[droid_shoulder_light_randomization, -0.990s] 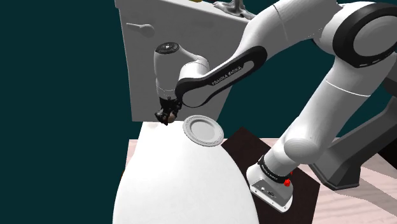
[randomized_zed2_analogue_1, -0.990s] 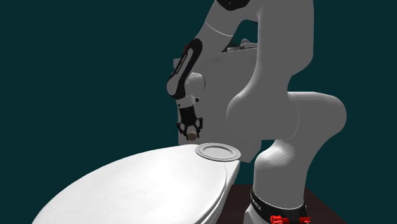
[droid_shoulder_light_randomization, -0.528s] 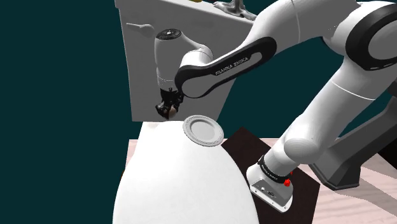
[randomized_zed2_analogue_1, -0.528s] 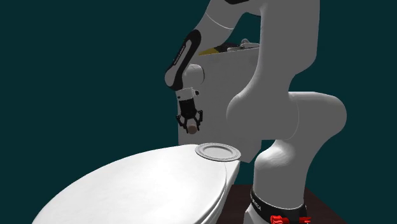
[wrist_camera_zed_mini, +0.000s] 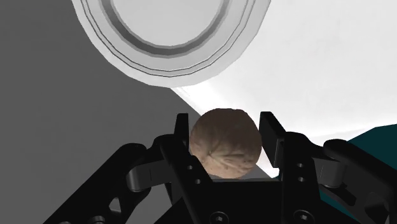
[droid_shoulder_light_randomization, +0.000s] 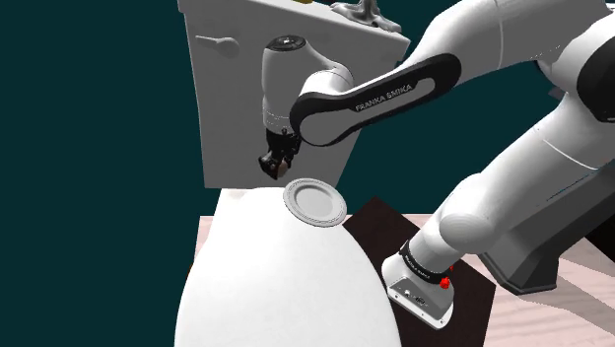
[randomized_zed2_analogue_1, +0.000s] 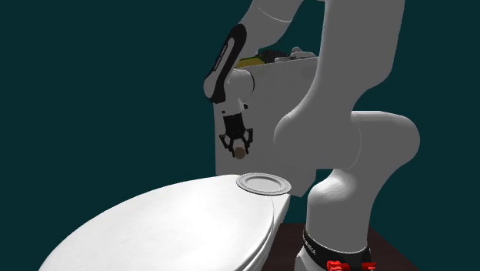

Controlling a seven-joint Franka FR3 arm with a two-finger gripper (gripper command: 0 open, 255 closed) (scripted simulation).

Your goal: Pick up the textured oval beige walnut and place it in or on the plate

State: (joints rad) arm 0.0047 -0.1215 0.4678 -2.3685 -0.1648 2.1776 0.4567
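Note:
A brownish-beige, ridged walnut [wrist_camera_zed_mini: 226,142] sits clasped between my two black fingers [wrist_camera_zed_mini: 183,133] in the wrist view. My gripper [droid_shoulder_light_randomization: 273,169] hangs in the air a little left of and above the round white plate [droid_shoulder_light_randomization: 314,204] in the shoulder view. From the second exterior view the gripper [randomized_zed2_analogue_1: 239,148] holds the walnut [randomized_zed2_analogue_1: 240,152] above and slightly left of the plate [randomized_zed2_analogue_1: 263,184]. The plate [wrist_camera_zed_mini: 167,38] rests flat near the back of the white toilet lid [droid_shoulder_light_randomization: 281,281], with nothing on it.
A grey-white toilet tank [droid_shoulder_light_randomization: 232,94] rises right behind the gripper and the plate, with small items on its top [randomized_zed2_analogue_1: 265,58]. The stand [droid_shoulder_light_randomization: 424,286] and the arm's base are at the shoulder view's lower right. A dark mat [droid_shoulder_light_randomization: 379,232] lies beside the lid.
The gripper has risen and shifted toward the plate, carrying the walnut away from the lid's back left edge. The fingers have stayed shut on it.

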